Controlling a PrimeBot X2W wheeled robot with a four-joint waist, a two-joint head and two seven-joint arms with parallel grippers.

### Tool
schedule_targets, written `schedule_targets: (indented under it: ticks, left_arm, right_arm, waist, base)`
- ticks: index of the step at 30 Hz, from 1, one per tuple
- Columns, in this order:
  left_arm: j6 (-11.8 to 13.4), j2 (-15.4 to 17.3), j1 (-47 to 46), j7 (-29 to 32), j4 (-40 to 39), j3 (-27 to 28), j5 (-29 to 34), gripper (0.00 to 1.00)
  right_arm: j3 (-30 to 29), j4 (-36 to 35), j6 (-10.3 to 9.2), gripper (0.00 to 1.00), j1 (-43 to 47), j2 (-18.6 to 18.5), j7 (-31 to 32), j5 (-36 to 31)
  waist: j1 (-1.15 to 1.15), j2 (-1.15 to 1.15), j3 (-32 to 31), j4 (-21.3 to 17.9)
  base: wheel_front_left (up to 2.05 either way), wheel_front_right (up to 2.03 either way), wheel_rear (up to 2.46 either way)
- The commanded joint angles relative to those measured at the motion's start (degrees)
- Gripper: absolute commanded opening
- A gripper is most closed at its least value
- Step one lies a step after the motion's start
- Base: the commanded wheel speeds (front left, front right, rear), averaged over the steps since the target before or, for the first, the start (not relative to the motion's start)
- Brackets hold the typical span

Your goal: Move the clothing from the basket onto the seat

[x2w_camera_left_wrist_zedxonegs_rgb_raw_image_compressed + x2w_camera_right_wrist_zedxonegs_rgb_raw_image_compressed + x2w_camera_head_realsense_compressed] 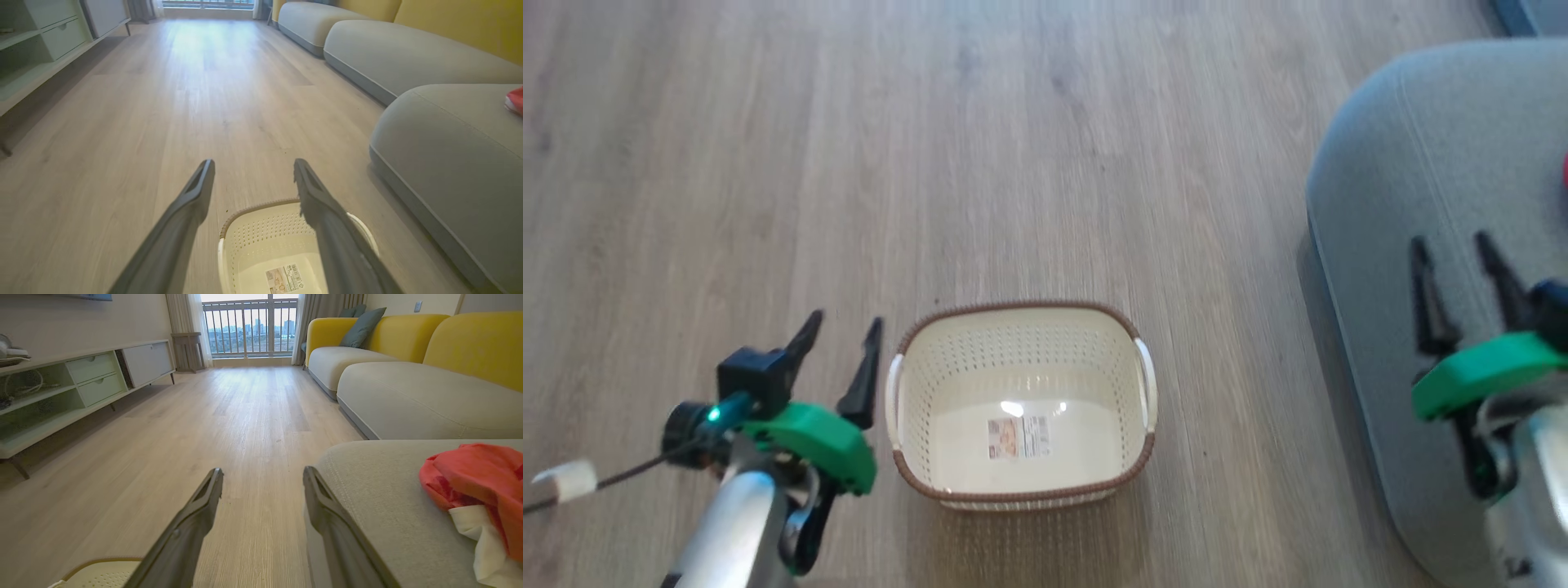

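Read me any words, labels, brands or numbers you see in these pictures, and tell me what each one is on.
No text here can be read.
The paper label on the bottom of the basket: printed lines, a small picture and a barcode, all too small and blurred to read.
Nothing else carries writing that I can make out.
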Motion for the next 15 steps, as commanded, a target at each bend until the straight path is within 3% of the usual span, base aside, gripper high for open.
schedule_targets:
  ticks: [1,15]
  left_arm:
    - [0.5,0.5,-1.0,-0.7,-1.5,3.3,0.9,1.00]
    - [1.2,-2.5,6.0,-0.7,-2.2,17.0,8.2,1.00]
  right_arm:
    - [1.2,-2.5,-0.02,1.00,0.7,-0.4,-0.5,-0.2]
    - [4.1,-5.4,-0.02,1.00,6.6,6.1,-0.5,-3.1]
  waist:
    - [0.01,0.00,-1.7,0.9]
    - [0.01,0.00,-6.5,-0.2]
  base:
    - [0.00,0.00,0.00]
    - [0.00,0.00,0.00]
